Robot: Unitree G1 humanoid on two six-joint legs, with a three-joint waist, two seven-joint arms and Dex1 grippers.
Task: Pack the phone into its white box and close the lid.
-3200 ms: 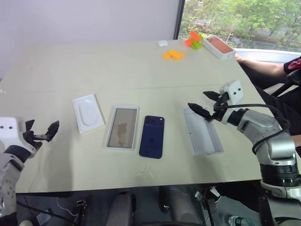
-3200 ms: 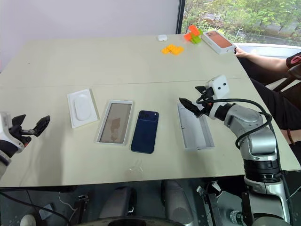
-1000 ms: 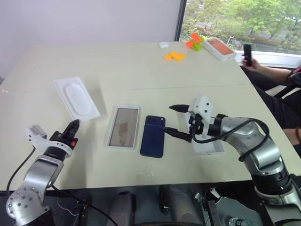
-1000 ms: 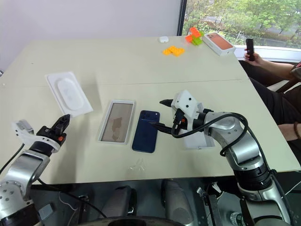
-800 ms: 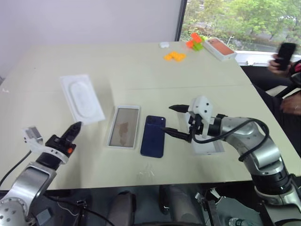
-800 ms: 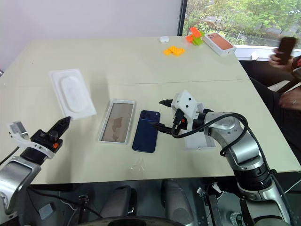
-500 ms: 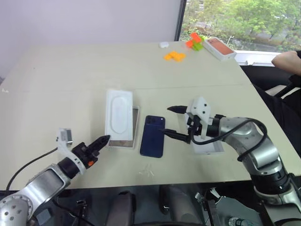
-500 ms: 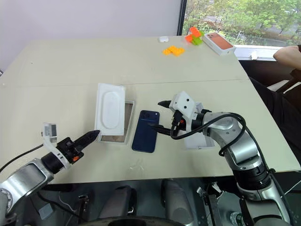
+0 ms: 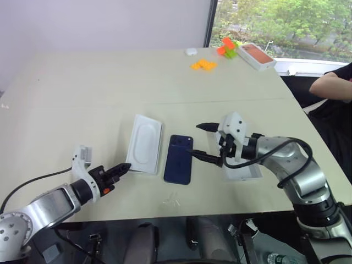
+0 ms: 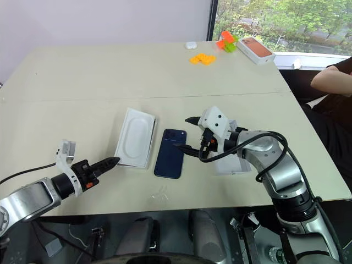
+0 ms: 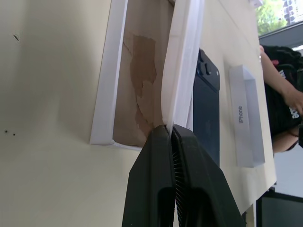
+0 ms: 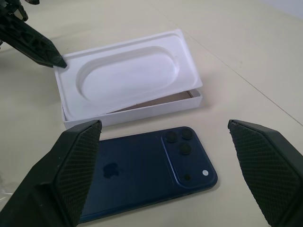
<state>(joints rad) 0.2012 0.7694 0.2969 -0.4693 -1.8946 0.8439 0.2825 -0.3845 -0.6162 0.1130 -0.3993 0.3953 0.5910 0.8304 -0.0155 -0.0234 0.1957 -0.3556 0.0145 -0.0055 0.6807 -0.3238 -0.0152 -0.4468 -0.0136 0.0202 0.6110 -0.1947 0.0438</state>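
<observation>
The phone [image 10: 170, 146] lies lengthwise just under the wide-open right gripper [image 10: 187, 133], while the left gripper [image 10: 110, 161] pinches the white insert [image 10: 135, 137].

The phone [image 9: 179, 158] lies flat, back up, dark navy and glossy, its camera cluster at the far corner. Just left of it sits the white box [image 12: 156, 108], a shallow tray largely covered by a white insert with an oval recess. The lid [image 11: 245, 123] lies right of the phone, pale inside facing up.
</observation>
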